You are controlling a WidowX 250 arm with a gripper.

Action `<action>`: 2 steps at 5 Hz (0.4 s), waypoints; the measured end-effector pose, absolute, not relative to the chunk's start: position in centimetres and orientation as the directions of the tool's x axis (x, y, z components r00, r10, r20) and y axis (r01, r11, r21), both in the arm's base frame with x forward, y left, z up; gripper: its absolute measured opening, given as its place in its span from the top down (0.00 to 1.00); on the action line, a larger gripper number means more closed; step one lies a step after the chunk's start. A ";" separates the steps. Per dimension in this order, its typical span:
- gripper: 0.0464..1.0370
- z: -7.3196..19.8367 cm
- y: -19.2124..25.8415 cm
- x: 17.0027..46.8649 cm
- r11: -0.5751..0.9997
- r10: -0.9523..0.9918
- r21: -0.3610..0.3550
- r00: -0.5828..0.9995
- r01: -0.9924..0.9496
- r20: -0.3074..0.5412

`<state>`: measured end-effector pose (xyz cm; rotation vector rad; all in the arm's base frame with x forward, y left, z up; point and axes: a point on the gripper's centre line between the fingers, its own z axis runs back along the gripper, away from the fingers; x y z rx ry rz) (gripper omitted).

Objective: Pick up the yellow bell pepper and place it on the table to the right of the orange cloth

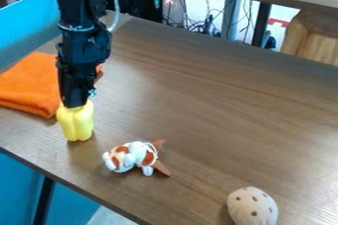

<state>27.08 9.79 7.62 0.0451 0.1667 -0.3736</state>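
The black gripper (76, 101) hangs down at the left of the view, its lower end at the top of a yellow bell pepper (76, 122). The pepper stands upright below it, near the table's left front edge, and its top is partly hidden by the gripper. A small white and brown plush toy (134, 158) lies to the right of the pepper and closer to the camera, apart from the gripper.
A folded orange cloth (31, 85) lies at the left, partly behind the arm. A beige spotted egg-shaped object (252, 207) rests near the bottom right. The wooden table (218, 105) has its front edge at the lower left; a blue panel (29, 24) borders the upper left.
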 end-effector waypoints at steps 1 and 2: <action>0.92 7.9 9.8 27.2 0.931 -0.358 0.011 0.917 0.365 -0.176; 0.93 9.1 10.1 28.0 0.929 -0.360 0.033 0.918 0.370 -0.165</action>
